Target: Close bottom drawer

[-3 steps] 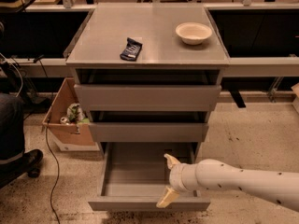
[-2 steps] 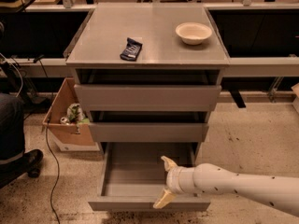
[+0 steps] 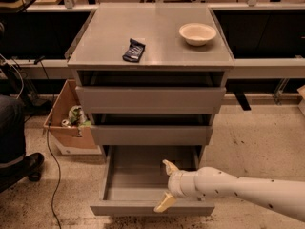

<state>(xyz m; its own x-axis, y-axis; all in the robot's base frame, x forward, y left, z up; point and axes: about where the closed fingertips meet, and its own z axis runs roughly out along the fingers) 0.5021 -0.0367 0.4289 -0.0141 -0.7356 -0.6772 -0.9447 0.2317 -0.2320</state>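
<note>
Currently the bottom drawer (image 3: 136,178) is standing pulled well out of the cabinet at the base of the stack, its shallow grey tray lying open to view and its slim front panel sitting nearest the camera. The white arm (image 3: 248,192) is reaching in from the lower right, and the end effector (image 3: 166,185) is hovering at the right front part of that drawer with its two pale fingers (image 3: 170,166) spreading wide and gripping nothing. One finger is pointing back over the tray, while the other is angling down across the top edge of the front panel; whether it is touching the panel cannot be told. Above, the middle drawer (image 3: 151,135) and the top drawer (image 3: 150,99) are each sitting slightly out, showing a dark gap above their fronts. On the cabinet's grey surface (image 3: 157,27), a pale bowl (image 3: 197,33) is resting near the right edge and a dark packet (image 3: 134,50) is lying left of centre, well apart from it. A cardboard box (image 3: 64,128) holding scraps is standing on the floor just beside the cabinet's left side, with a cable (image 3: 53,171) trailing near it.
</note>
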